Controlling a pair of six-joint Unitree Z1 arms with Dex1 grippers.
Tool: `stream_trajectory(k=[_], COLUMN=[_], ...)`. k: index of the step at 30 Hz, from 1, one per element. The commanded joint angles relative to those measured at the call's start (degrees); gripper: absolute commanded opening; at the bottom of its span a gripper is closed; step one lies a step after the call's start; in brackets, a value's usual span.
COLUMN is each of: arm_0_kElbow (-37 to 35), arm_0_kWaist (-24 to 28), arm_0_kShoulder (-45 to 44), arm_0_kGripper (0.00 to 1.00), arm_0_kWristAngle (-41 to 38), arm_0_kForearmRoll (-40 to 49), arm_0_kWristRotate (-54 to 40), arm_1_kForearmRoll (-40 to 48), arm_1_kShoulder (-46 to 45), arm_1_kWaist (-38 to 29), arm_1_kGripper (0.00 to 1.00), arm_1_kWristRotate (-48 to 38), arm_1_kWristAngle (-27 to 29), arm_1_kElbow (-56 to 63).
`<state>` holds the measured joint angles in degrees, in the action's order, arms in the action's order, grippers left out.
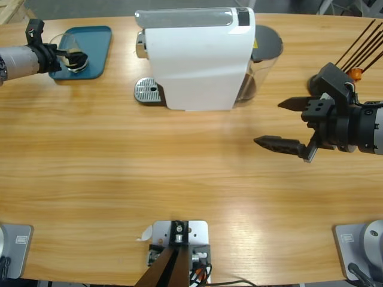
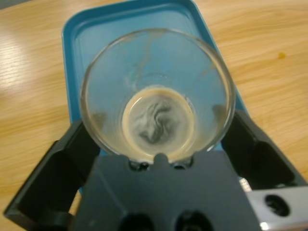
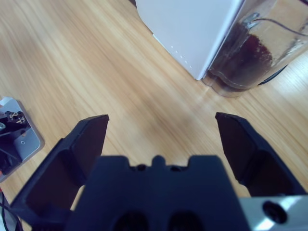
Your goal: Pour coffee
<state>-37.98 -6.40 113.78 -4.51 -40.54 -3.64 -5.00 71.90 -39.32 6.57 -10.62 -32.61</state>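
The small clear glass tumbler (image 2: 158, 96) is between the open fingers of the left gripper (image 2: 159, 144) over the blue tray (image 2: 120, 29) at the table's far-left corner — the coffee (image 2: 158, 120) is seemingly unpoured — the right gripper (image 3: 161, 130) is held wide open, empty.

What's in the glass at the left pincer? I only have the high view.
Observer: The left wrist view shows a thin pool of coffee at the bottom of the glass, ringed by pale foam.
Operator: Gripped?
Observer: No. The left pincer has an open jaw to each side of the glass, over the blue tray.
Operator: Right side?
Observer: The right pincer is open and aimed at the coffee machine; the clear container beside it holds something dark.
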Motion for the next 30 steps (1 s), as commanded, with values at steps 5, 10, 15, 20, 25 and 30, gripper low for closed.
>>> stream_trajectory(k=[5,10,15,20,25,30], arm_0_kElbow=[1.26,1.61,2.59,8.34,9.17,8.25], arm_0_kWaist=[0.34,-8.77,-19.67,-25.98,-31.55,-31.92], arm_0_kShoulder=[-24.13,-42.62,-54.43,-57.18,-55.40,-48.11], arm_0_kGripper=[0.996,0.996,0.983,0.869,0.816,0.816], arm_0_kWristAngle=[7.85,7.43,-2.54,-12.23,-12.37,-13.26], arm_0_kForearmRoll=[20.72,37.84,49.19,50.37,50.16,49.33], arm_0_kWristRotate=[-1.72,-1.33,-0.40,-1.14,-2.46,-3.92], arm_1_kForearmRoll=[0.78,0.76,-0.61,-0.70,-0.72,-0.19], arm_1_kShoulder=[0.52,1.15,-1.22,0.22,0.80,0.85], arm_1_kWaist=[-0.67,-0.67,-0.76,-5.60,-6.98,-7.09], arm_1_kGripper=[1.000,1.000,1.000,1.000,1.000,1.000], arm_1_kWristRotate=[-0.59,-0.68,-0.68,-0.36,0.11,0.62], arm_1_kWristAngle=[-0.52,-0.63,-2.40,-2.58,-2.56,-2.53], arm_1_kElbow=[1.18,0.90,0.70,0.70,0.76,0.98])
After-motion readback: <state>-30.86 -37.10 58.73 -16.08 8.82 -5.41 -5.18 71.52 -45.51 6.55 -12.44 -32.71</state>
